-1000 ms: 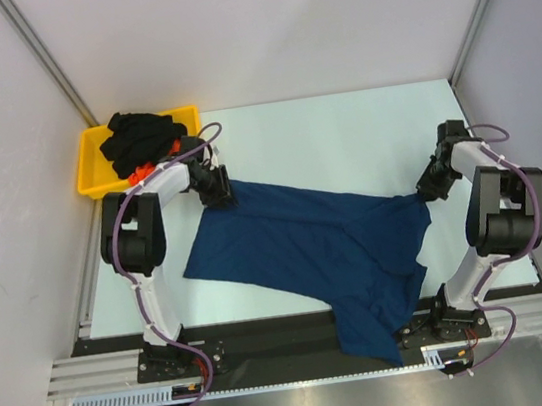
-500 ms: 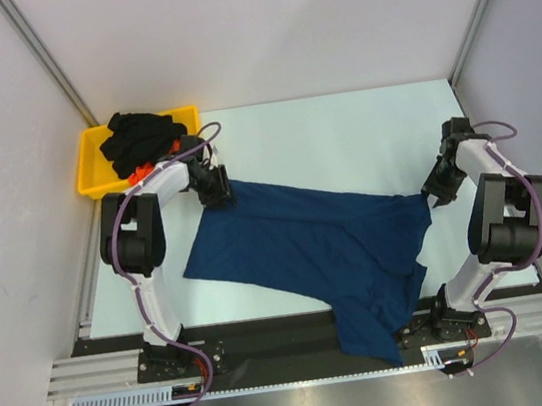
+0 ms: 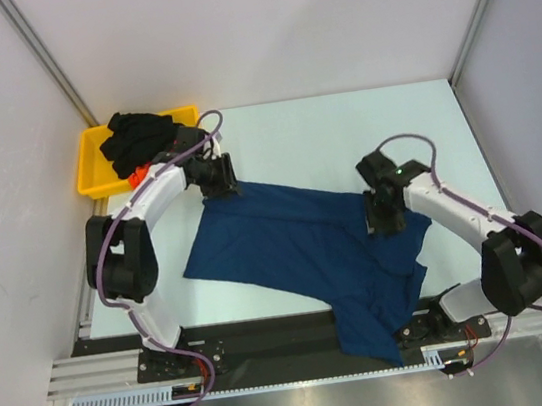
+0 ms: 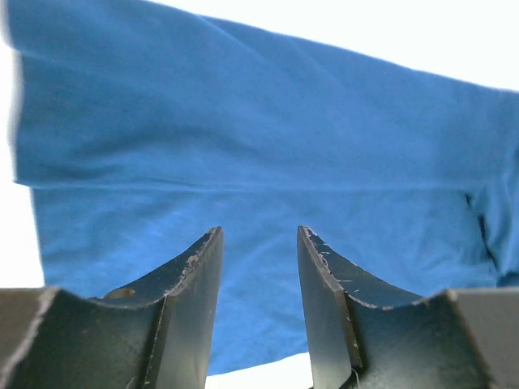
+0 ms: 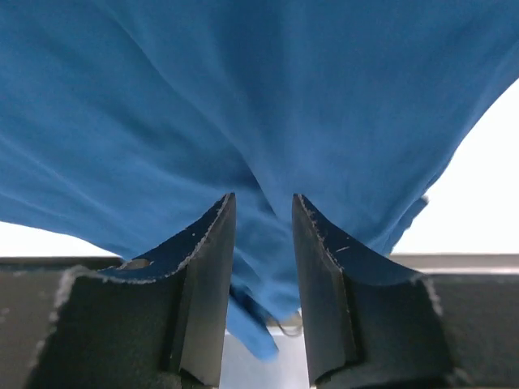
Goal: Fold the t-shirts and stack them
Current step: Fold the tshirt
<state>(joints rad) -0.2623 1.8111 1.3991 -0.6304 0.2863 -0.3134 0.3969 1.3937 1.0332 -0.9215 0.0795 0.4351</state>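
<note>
Right gripper (image 3: pixel 380 222) swung inward over navy blue cloth t-shirt (image 3: pixel 288 249), jaws part open. Left gripper (image 3: pixel 220 184) at far-left corner; cannot tell grip.

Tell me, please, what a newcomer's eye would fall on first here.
The navy shirt sprawls across the table, one end hanging over the near edge. The left gripper is at its far-left corner, the right gripper hovers open over its right side. A yellow tray with black cloth sits far left.
</note>
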